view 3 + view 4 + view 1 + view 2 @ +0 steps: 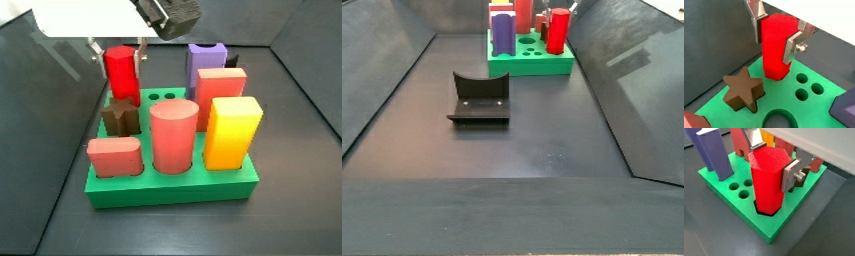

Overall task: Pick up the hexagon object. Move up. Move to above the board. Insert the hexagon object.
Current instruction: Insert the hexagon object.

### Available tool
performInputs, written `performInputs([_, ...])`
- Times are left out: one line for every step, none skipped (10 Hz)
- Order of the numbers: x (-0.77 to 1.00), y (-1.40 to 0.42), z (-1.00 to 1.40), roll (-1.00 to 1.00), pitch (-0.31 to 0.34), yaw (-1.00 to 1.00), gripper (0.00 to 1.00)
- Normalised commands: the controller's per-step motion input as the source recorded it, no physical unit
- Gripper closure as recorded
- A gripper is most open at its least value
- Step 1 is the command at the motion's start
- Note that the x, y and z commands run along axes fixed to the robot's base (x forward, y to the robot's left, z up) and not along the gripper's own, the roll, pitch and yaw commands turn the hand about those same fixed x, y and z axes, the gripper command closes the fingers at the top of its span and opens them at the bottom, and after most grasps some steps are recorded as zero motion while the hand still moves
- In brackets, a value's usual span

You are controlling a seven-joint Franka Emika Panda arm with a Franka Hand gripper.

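The hexagon object (776, 45), a bright red prism peg, stands upright with its lower end in a hole of the green board (784, 102). It also shows in the wrist view (767, 178) and in both side views (120, 68) (556, 24). My gripper (774, 37) is over the board's corner, its silver fingers (791, 47) pressed on two opposite sides of the peg's upper part, shut on it. The board shows too in the wrist view (771, 225) and side views (174, 190) (529, 66).
Other pegs stand in the board: a brown star (120, 115), a salmon cylinder (174, 135), a salmon square block (115, 155), a yellow block (231, 130) and a purple peg (205, 58). Three small round holes (807, 87) lie beside the hexagon. The fixture (480, 97) stands on the floor.
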Motion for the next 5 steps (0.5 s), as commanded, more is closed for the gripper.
performInputs([0.00,0.06,-0.08,0.01,0.000,0.04,1.00])
performInputs([-0.03,0.11,-0.14,0.08,0.003,0.01,1.00])
performInputs([-0.05,0.12,-0.15,0.09,0.013,0.01,1.00])
performInputs([0.00,0.11,-0.12,0.06,0.000,0.07,1.00])
performInputs([-0.01,0.09,-0.19,0.10,0.000,0.25,1.00])
